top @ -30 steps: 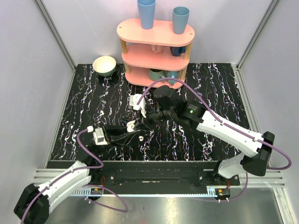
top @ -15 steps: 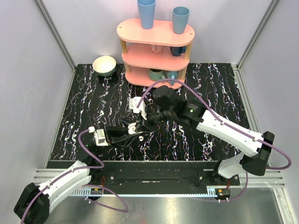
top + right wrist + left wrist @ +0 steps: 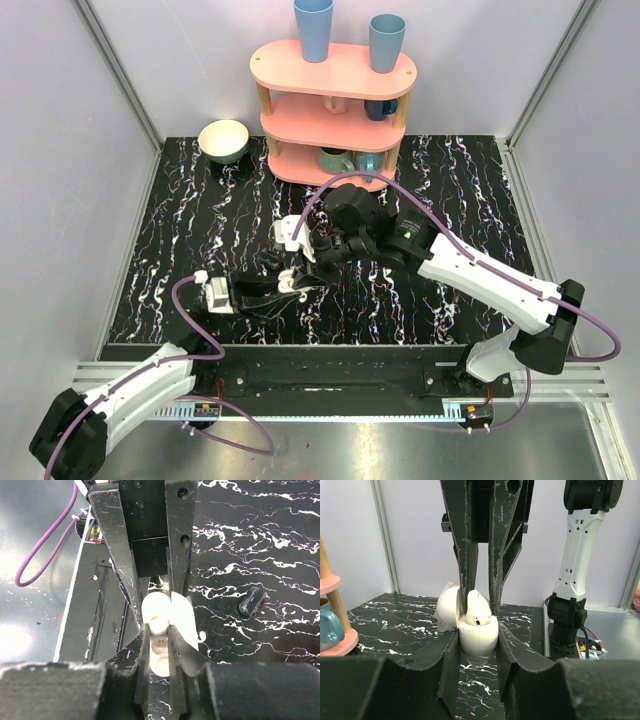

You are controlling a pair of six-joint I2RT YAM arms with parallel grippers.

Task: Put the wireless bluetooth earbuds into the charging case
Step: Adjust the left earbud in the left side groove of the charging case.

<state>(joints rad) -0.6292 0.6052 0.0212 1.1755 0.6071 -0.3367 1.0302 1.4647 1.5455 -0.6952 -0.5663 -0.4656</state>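
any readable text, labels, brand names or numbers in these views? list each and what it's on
No legible text in any view.
Charging case and earbud: plain white, no marking shows.
Small tags on the front rail by the arm bases: too small to read.
Cups, shelf, bowl: no print visible.

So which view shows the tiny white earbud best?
Left wrist: the tiny white glossy earbud shows side-on, atop the open white oval case. Right wrist shows a pinched sliver; top external, barely a speck.
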